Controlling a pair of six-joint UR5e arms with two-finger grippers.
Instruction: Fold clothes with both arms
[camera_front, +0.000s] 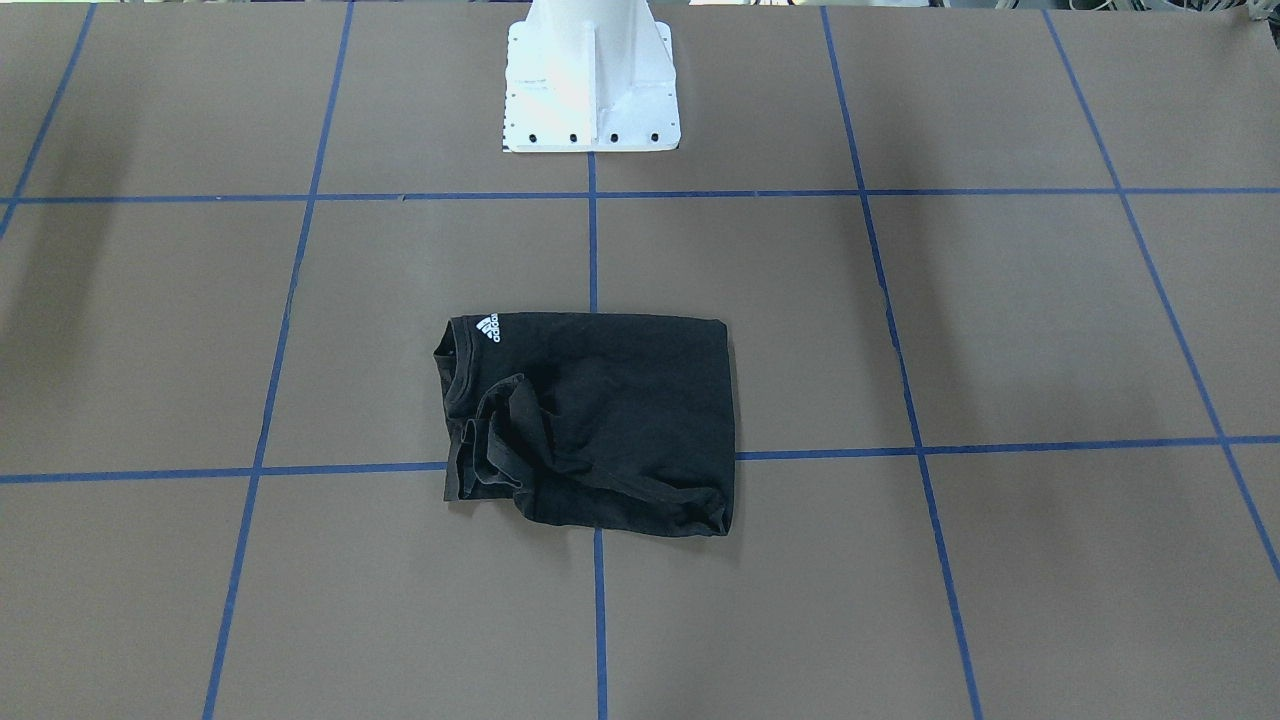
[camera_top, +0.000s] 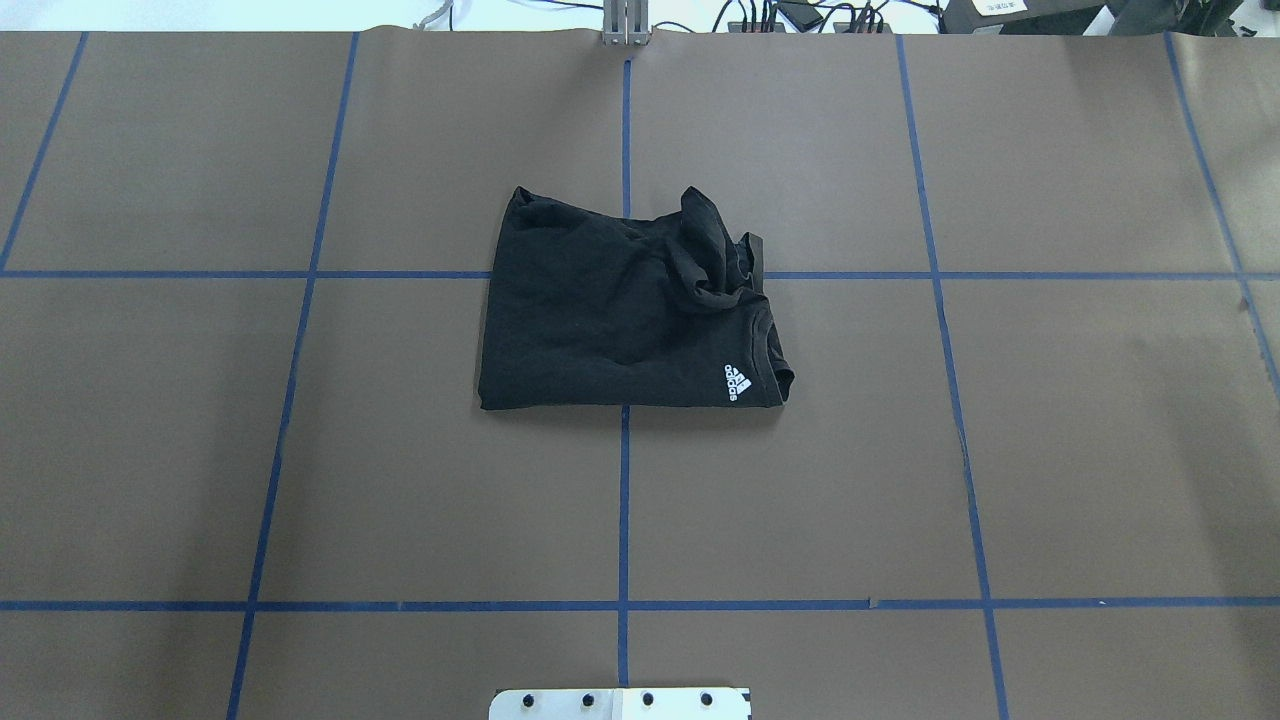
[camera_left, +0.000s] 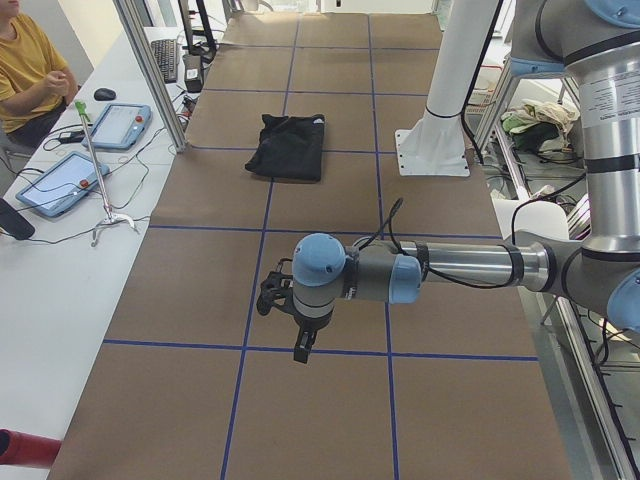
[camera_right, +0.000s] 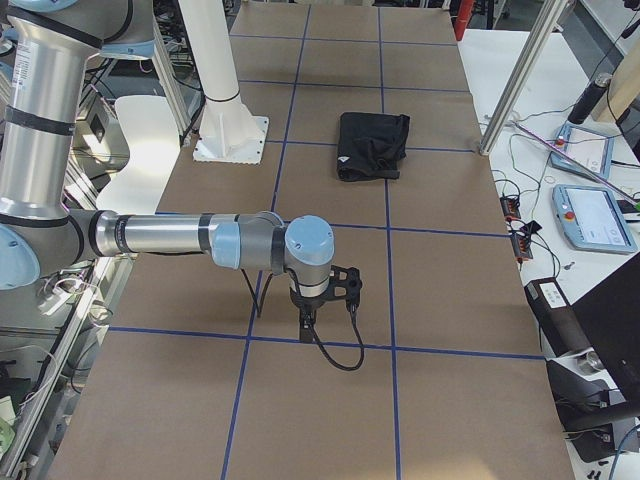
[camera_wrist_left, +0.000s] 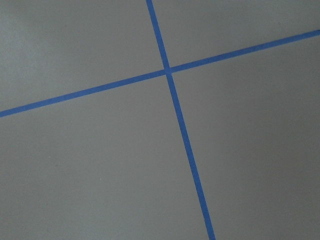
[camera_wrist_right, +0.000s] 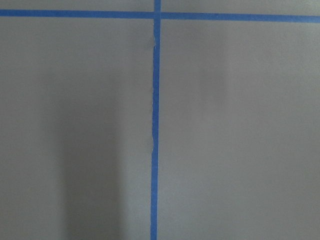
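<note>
The black T-shirt (camera_front: 590, 420) lies folded into a compact rectangle at the table's middle, its white three-stripe logo (camera_front: 488, 328) showing by the collar and one edge bunched. It also shows in the overhead view (camera_top: 625, 305) and both side views (camera_left: 288, 146) (camera_right: 372, 145). The front graphic is hidden. My left gripper (camera_left: 303, 348) hangs over bare table far from the shirt, near the table's left end. My right gripper (camera_right: 306, 322) hangs over bare table near the right end. Both show only in side views, so I cannot tell if they are open or shut.
The white pedestal (camera_front: 590, 85) stands at the robot's side of the brown table with blue tape gridlines (camera_top: 624, 500). A seated person (camera_left: 30, 70) and tablets (camera_left: 118, 125) are beside the table. An aluminium post (camera_right: 515, 85) stands at the far edge.
</note>
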